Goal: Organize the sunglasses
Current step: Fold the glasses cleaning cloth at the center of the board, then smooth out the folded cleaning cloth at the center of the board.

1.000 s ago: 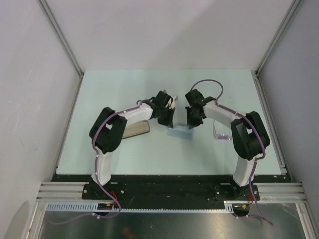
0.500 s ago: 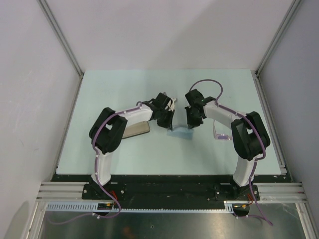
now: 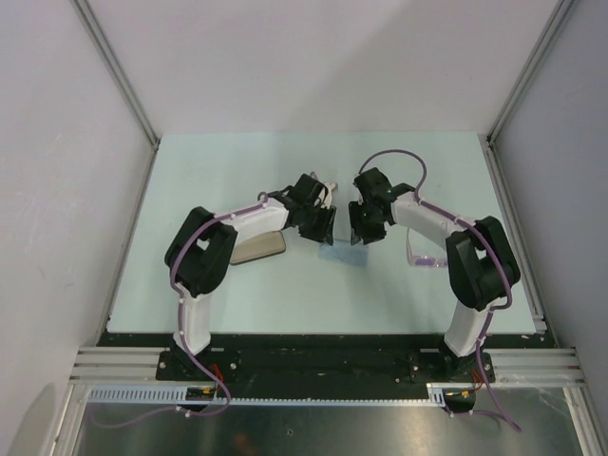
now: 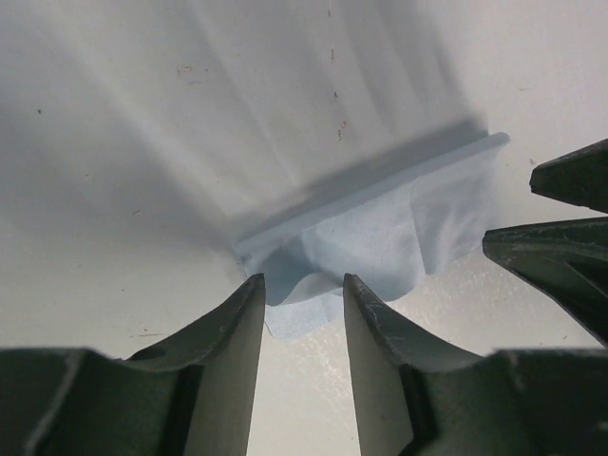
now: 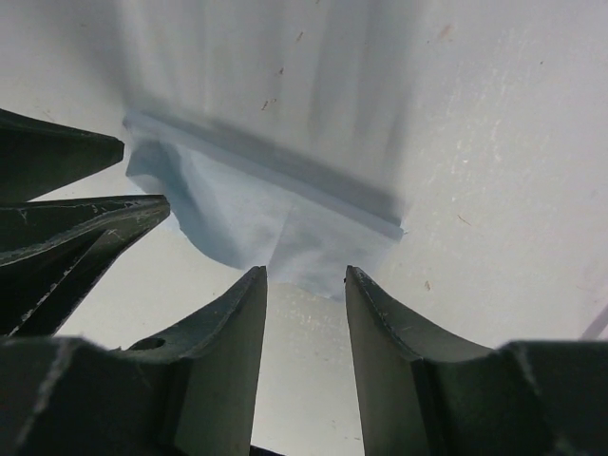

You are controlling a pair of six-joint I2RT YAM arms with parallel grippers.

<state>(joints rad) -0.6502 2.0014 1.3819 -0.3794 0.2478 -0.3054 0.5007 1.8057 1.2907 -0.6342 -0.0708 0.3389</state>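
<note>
Pale green bench (image 3: pixel 228 171) carries everything. We hold the left jaws and right jaws apart and facing, each straddling an edge of the pale blue folded cloth (image 4: pixel 380 237), likely to pinch and spread it. Tan oblong rounded case (image 3: pixel 258 247) lies to the left of the left jaws; thin pink-framed sunglasses (image 3: pixel 424 256) lie well outside the right jaws.

Pale blue cloth (image 4: pixel 380 237) lay near the middle of the bench (image 3: pixel 237 180), folded, with one straight creased edge and a rumpled, raised near side. Oblong case (image 3: pixel 264 247) with rounded ends lay flat to its left, apart from it. Bench surface pale, flecked with small marks.
</note>
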